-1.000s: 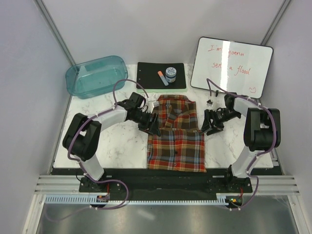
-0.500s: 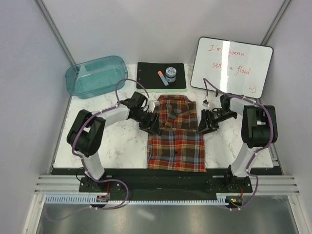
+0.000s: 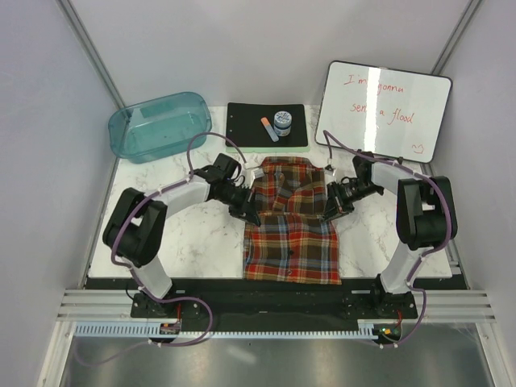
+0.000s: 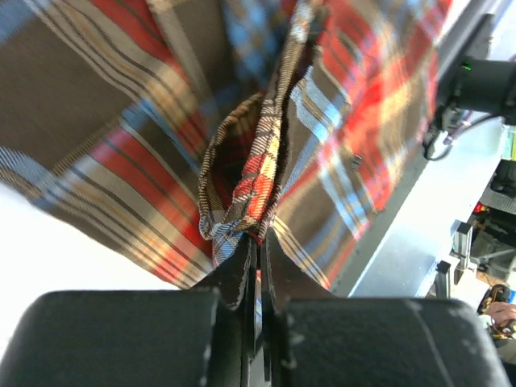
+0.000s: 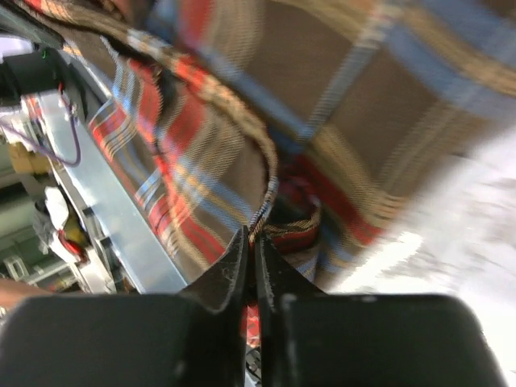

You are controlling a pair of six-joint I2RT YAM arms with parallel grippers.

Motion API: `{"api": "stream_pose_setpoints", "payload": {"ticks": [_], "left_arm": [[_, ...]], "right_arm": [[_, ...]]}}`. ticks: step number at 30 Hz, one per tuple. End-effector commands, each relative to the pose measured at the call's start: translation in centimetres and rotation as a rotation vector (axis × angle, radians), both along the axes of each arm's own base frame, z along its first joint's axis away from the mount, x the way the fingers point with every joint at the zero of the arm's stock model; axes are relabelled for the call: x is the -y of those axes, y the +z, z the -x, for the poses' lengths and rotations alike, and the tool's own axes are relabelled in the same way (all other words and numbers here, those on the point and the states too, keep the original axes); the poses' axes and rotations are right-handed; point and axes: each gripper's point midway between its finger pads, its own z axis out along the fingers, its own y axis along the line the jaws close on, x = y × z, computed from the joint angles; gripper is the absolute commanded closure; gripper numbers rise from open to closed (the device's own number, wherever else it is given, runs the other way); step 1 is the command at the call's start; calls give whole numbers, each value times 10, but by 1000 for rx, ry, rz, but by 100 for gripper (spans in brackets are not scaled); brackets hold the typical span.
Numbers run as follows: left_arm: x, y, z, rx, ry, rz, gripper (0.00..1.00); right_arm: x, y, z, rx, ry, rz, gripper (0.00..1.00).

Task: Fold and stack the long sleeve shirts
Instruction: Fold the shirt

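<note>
1. Arm bases: both arms are bolted at the 6 o'clock edge of the white marbled tabletop (image 3: pixel 201 242) and reach toward 12 o'clock, one on each side of the garment.
2. Plaid shirt (image 3: pixel 290 234): the one long sleeve shirt in view lies flat in the middle of the tabletop as a narrow upright rectangle. Its hem is at 6 o'clock and its collar at 12 o'clock. The checks are red, orange, brown and blue-grey.
3. Left claw (image 3: pixel 251 216): it sits at the shirt's 9 o'clock edge, about halfway up the garment. In the left wrist view the claw (image 4: pixel 256 266) is pressed together, pinching a raised fold of the plaid cloth (image 4: pixel 258 173) (the fold stands up in a ridge from the fingertips).
4. Right claw (image 3: pixel 329 214): it sits at the shirt's 3 o'clock edge, level with the left claw. In the right wrist view the claw (image 5: pixel 251 258) is likewise pressed together, nipping the bunched edge of the cloth (image 5: pixel 290 218). That picture is blurred.
5. Black board (image 3: pixel 246 127): it lies just beyond the collar, at 12 o'clock. On it stand a small jar (image 3: pixel 282 122) and, just beside the jar, a short marker (image 3: pixel 268 129).
6. Teal bin (image 3: pixel 160 125): this translucent bin stands at 10 o'clock, at the far left corner of the tabletop.
7. Whiteboard (image 3: pixel 383 109): it leans at 2 o'clock and carries red handwriting.
</note>
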Motion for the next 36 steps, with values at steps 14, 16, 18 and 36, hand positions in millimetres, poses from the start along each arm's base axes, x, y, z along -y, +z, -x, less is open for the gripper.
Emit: {"api": "stream_pose_setpoints", "payload": {"ticks": [14,16,18,36], "left_arm": [[-39,11,-13,72,45,-58,98],[-42,5,-18,57,57,-66,98],[-42,-6,-20,30,56,-81,98],[-38,17,-59,116,88,-24,73]], "right_arm": [[-27,22,-31,234,134,-41,100],[-22,11,-39,262,122,-10,100],[-21,-1,-41,248,125,1,100],[-14,-21,-60,253,78,81,79]]}}
